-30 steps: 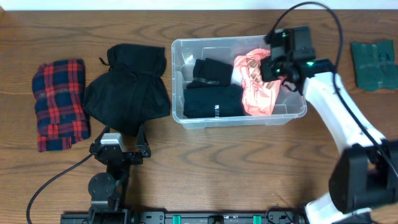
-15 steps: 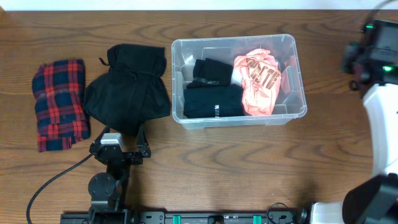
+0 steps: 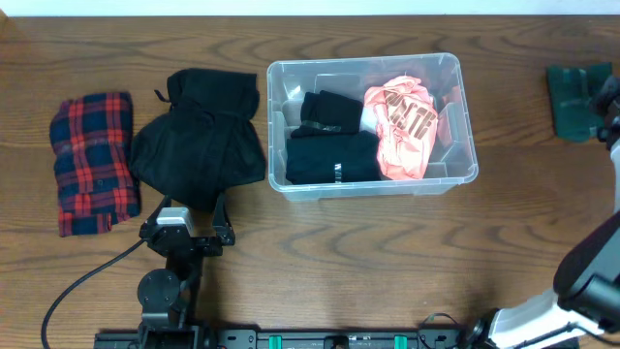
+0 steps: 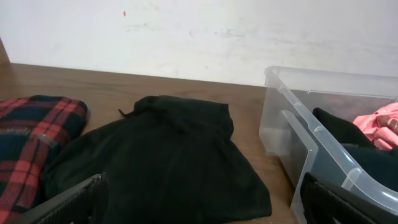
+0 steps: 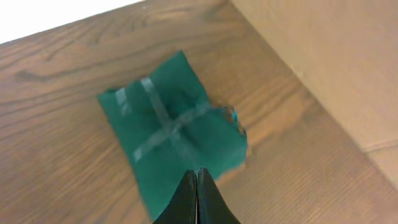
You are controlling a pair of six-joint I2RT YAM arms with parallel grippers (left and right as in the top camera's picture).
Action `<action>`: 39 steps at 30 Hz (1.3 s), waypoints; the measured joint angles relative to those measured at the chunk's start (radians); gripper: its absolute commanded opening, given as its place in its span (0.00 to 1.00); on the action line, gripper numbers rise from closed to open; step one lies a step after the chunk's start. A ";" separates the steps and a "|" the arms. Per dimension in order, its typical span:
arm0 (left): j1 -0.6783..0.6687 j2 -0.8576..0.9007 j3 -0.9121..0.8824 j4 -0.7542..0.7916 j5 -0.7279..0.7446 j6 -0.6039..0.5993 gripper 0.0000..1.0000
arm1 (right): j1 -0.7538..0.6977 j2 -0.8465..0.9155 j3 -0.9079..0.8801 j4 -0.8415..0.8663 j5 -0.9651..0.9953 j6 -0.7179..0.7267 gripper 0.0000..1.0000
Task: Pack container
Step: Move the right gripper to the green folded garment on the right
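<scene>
The clear container (image 3: pixel 274 126) stands mid-table and holds a pink garment (image 3: pixel 407 126) on the right and folded black garments (image 3: pixel 334 157) on the left. My right gripper (image 5: pixel 198 172) is shut and empty, hovering over a folded green cloth (image 5: pixel 168 124) at the table's far right (image 3: pixel 576 100). In the overhead view much of the right arm (image 3: pixel 610 102) shows at the frame edge. My left gripper (image 4: pixel 205 211) is open and empty, well above the table at the near edge of a black garment (image 4: pixel 168 155), with the container's wall (image 4: pixel 323 162) to its right.
A red and blue plaid cloth (image 3: pixel 92 160) lies at the far left, beside the black garment (image 3: pixel 199 141). A tan board (image 5: pixel 336 68) borders the table past the green cloth. A white wall (image 4: pixel 186 31) runs behind the table.
My right gripper has left the container, where the pink garment now lies, and has swung right to above the green cloth. The left arm has not moved.
</scene>
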 measured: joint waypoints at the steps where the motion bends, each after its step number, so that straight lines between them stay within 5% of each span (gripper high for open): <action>1: 0.000 0.000 0.000 0.000 0.000 0.000 0.98 | 0.000 0.019 0.000 0.030 -0.005 -0.017 0.01; 11: 0.000 0.000 0.000 0.000 0.000 0.000 0.98 | 0.000 0.238 0.000 0.249 -0.016 -0.130 0.01; 21: 0.000 0.000 0.000 0.000 0.000 0.000 0.98 | 0.000 0.383 0.004 0.250 -0.073 -0.124 0.01; 39: 0.000 0.000 0.000 0.000 0.000 0.000 0.98 | 0.000 0.304 0.069 -0.319 -0.372 0.035 0.01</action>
